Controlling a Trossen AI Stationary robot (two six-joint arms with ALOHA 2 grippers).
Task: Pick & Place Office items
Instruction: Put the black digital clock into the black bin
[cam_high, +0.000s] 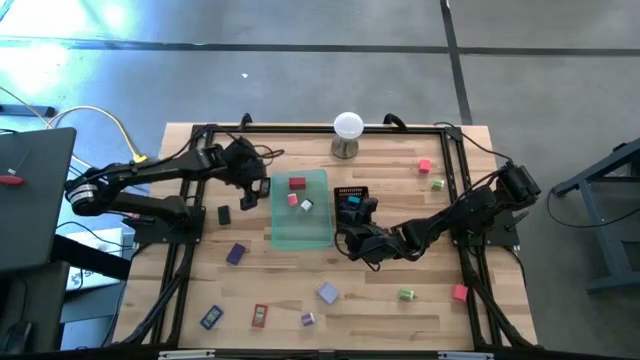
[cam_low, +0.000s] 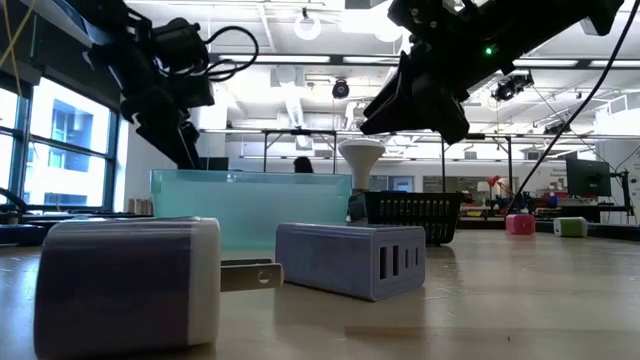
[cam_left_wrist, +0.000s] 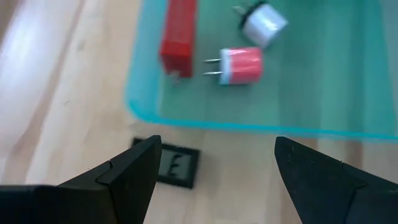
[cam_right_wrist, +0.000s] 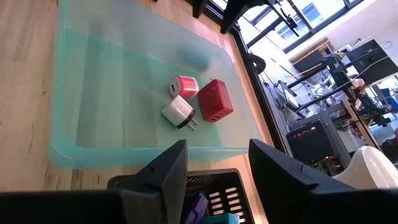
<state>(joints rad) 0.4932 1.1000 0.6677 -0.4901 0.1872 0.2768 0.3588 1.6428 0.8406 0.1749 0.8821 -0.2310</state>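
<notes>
Wooden slat tabletop (cam_high: 400, 320) in what looks like a big open lab, and the translucent green plastic tray (cam_high: 318, 232) sitting mid-table is the landmark I'll use for everything.

Already inside that tray: a red blocky charger (cam_right_wrist: 216, 100), a pink plug cube (cam_right_wrist: 184, 86) and a white plug cube (cam_right_wrist: 178, 111), bunched at its far end near the white ball on a metal stand (cam_high: 347, 128). Just right of the tray is the black mesh basket (cam_high: 351, 194) with purple and teal bits in it. Loose stuff is scattered: a flat black item (cam_left_wrist: 176, 165) just left of the tray, a purple block (cam_high: 236, 253) off its near-left corner, a lavender multi-port charger (cam_high: 327, 292) in front of it, pink and green cubes well off to the right.

Left gripper (cam_high: 252, 186) hangs at the tray's left edge, arm reaching in from the left side of the table, jaws spread wide and empty. The wrist view looks down over the tray rim with the flat black item between the finger tips. My guess is that's the next pick. It's thin and lies flat, so I'd drop straight down, straddle its short side and get the fingers right to the wood before closing, staying clear of the tray wall.

Right gripper (cam_high: 362, 240) is near the tray's near-right corner, beside the basket, arm folded low across from the right. Jaws partly apart, nothing visible between them.
</notes>
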